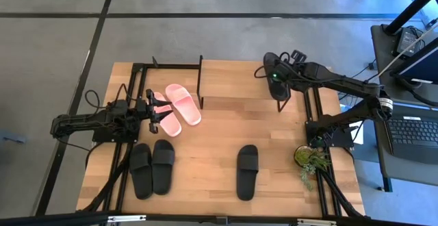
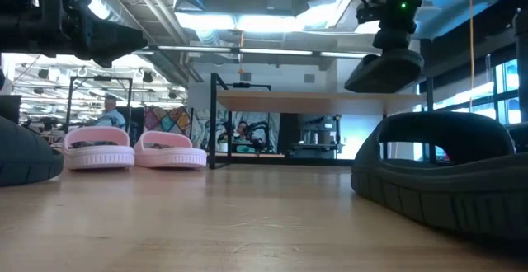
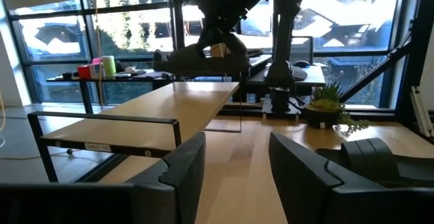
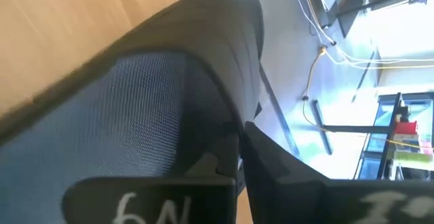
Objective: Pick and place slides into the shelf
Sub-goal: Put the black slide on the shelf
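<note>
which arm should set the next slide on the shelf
Right. The right gripper already holds a black rubbery slide sandal lifted above the right end of the low wooden-topped shelf. The left gripper is part open and empty over the pink slide sandals, so it would first have to pick.

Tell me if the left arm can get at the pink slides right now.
Probably yes: the left claw is part open well above the pink slides, and nothing lies between them.
</note>
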{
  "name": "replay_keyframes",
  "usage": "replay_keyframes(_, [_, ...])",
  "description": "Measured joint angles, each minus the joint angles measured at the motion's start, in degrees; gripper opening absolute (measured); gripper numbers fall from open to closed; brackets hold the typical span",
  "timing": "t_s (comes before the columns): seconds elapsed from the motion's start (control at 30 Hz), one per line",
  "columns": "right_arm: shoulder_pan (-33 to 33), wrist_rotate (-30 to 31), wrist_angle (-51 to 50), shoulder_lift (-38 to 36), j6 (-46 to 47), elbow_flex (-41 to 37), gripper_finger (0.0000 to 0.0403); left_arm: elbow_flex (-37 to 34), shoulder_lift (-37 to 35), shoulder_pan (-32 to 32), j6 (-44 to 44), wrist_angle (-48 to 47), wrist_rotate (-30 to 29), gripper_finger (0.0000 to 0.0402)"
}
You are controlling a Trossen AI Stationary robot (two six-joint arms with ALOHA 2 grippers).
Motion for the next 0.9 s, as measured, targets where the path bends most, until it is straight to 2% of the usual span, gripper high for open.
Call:
replay_keyframes(0.4, [0.0, -0.01, -0.05, 0.04, 1.73, -0.11, 0.0008, 0.02, 0.0, -0.02, -0.02, -0.04, 0.0, 0.0156])
replay_keyframes(0.9, [0.02, 1.84, 3.11, 0.04, 1.72, -8.39, 0.0008, 0.04, 0.0, -0.02, -0.04, -0.04, 0.02, 0.0156])
